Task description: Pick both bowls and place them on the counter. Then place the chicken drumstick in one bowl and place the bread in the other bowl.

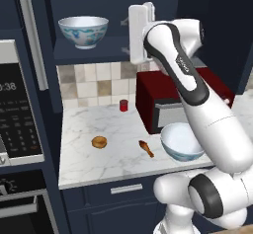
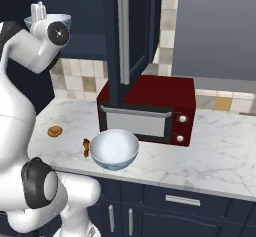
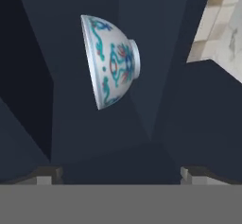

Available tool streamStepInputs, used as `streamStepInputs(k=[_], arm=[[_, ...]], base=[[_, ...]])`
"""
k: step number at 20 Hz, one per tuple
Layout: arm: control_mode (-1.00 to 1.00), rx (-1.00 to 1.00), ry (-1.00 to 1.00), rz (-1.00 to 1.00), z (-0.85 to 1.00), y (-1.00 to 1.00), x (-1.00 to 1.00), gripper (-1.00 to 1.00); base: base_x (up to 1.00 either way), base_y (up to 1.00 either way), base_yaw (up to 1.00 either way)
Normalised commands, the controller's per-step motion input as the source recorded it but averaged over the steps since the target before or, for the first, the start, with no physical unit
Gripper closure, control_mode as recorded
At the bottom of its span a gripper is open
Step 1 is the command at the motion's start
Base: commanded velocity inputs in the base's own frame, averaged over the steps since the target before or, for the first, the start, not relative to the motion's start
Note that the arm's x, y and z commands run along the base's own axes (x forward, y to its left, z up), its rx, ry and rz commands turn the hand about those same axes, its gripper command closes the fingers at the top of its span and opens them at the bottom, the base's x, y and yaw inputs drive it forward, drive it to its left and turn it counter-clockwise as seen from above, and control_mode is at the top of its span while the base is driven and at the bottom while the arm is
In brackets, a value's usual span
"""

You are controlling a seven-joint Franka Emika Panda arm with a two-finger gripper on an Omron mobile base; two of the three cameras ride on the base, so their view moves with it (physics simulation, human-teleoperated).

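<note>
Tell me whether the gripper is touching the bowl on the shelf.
Apart. In the hand view the two fingertips sit wide at the bottom, the gripper open, with dark shelf space between them and the bowl.

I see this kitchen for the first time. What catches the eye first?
The white arm's open claw reaches up toward a painted bowl on the dark shelf. A second bowl sits on the marble counter before a red microwave, beside the drumstick and bun.

Glossy white arm [image 1: 212, 124], dark joint bands, rounded segments
</note>
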Motion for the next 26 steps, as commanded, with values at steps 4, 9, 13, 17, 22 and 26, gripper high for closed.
streamStepInputs(k=[4, 9, 13, 17, 22, 26], arm=[[-1.0, -0.06, 0.0, 0.02, 0.01, 0.21, 0.46, -1.0], [-1.0, -0.09, 0.0, 0.0, 0.0, 0.24, 0.5, -1.0], [-1.0, -0.08, 0.0, 0.0, 0.0, 0.14, 0.52, -1.0], [-1.0, -0.07, 0.01, 0.0, -0.02, 0.03, 0.57, -1.0], [-1.0, -0.06, 0.04, 0.0, -0.06, 0.07, 0.58, -1.0], [-1.0, -0.04, 0.03, 0.0, -0.07, 0.19, 0.48, -1.0]], base=[[0.0, 0.0, 0.0], [0.0, 0.0, 0.0], [0.0, 0.0, 0.0], [0.0, 0.0, 0.0], [0.0, 0.0, 0.0], [0.0, 0.0, 0.0]])
